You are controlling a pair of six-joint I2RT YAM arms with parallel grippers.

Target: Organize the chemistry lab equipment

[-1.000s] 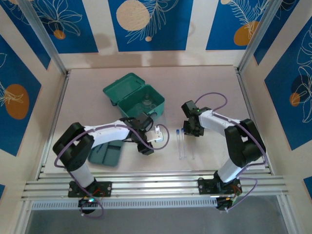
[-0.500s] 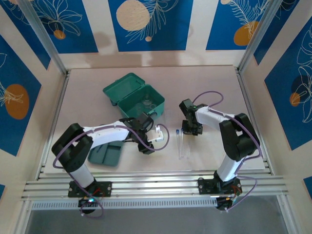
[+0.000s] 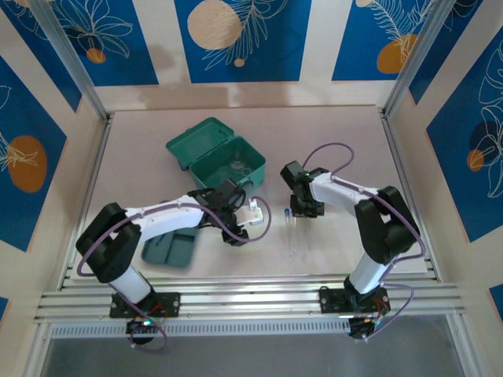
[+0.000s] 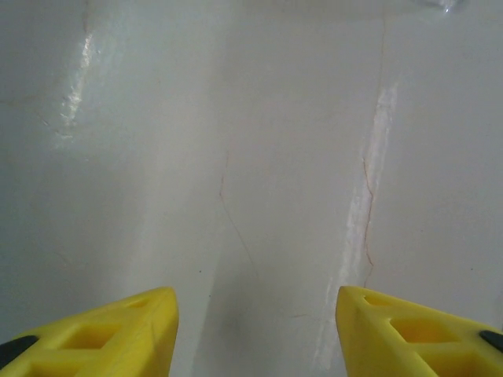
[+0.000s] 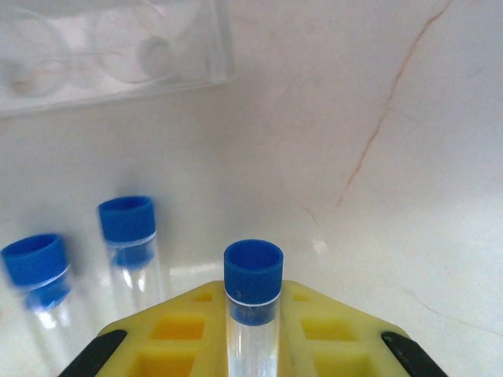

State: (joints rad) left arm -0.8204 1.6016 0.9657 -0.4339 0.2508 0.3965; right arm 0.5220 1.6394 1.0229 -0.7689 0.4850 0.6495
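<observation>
In the right wrist view a thin clear tube with a blue cap (image 5: 253, 292) stands pinched between my yellow fingers (image 5: 181, 338), so my right gripper (image 5: 253, 345) is shut on it. Two more blue-capped tubes (image 5: 128, 236) (image 5: 35, 271) lie on the table to its left. From above, my right gripper (image 3: 301, 206) sits at the top end of the tubes (image 3: 291, 232). My left gripper (image 3: 253, 214) hovers open over bare table, its yellow fingertips (image 4: 118, 330) wide apart with nothing between them. The teal case (image 3: 206, 141) stands open, with clear glassware (image 3: 240, 166) inside.
The dark-green divided tray (image 3: 169, 248) lies at the near left, under my left arm. A clear plastic piece (image 5: 110, 47) lies beyond the tubes. Aluminium rails (image 3: 251, 298) run along the table's near edge, and patterned walls close in the sides.
My right gripper has stayed over the tubes and closed on one of them. My left gripper has opened a little wider and barely moved.
</observation>
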